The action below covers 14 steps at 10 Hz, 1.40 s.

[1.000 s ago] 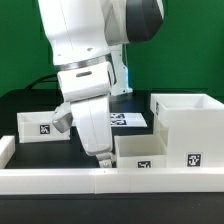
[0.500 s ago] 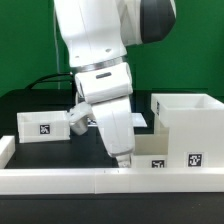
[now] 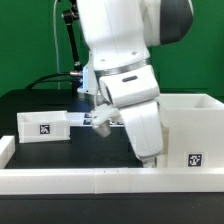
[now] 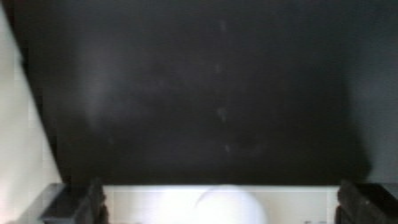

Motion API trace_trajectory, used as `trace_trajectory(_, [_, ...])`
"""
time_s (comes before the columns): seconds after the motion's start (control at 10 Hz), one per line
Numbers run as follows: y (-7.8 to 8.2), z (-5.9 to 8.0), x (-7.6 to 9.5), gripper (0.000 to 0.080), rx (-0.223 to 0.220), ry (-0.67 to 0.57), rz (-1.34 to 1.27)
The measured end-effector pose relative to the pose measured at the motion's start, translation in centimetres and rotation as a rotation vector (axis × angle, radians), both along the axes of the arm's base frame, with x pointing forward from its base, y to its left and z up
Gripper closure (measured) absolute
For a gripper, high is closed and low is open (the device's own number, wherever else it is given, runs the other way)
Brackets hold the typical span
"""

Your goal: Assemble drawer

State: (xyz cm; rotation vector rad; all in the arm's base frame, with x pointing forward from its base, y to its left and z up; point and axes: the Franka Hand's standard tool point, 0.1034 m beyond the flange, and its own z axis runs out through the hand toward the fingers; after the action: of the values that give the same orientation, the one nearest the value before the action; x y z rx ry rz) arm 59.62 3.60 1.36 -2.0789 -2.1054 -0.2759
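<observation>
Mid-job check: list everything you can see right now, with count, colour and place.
small tray: one in plain view, white, tagged, on the table at the exterior view's left.
housing: one, white, boxy, tagged, at the exterior view's right.
white part: one, between the hand's fingers in the wrist view; which part it is cannot be told.
border rail: one, white, low, along the table's near edge.
table: one, black.
arm: one, white, centre of the exterior view.
hand: one, open, low beside the housing; dark fingers spread wide.
</observation>
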Motion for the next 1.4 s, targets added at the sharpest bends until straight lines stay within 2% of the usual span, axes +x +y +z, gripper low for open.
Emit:
trace_trajectory(0.2, [0.0,0.1,0.0,0.0151,-0.027,0.007,-0.003])
trace_trajectory(0.4, [-0.5,0.2,-0.1,0.0151,-0.030,0.017,-0.003])
trace_trajectory(0.5, [-1.4,0.2,0.0,0.0151,-0.034,0.015,-0.010])
trace_trajectory(0.7, [-4.3,0.7,-0.2,0.0151,-0.052,0.009,-0.036])
trace_trajectory(0.9, [-6.2,2.0,-0.6,0.0151,-0.076,-0.008,-0.062])
trace_trajectory(1.1, [-7.7,3.6,-1.8,0.0151,-0.103,-0.042,-0.112])
trace_trajectory(1.4, [-8.2,4.7,-5.4,0.0151,-0.133,-0.097,-0.178])
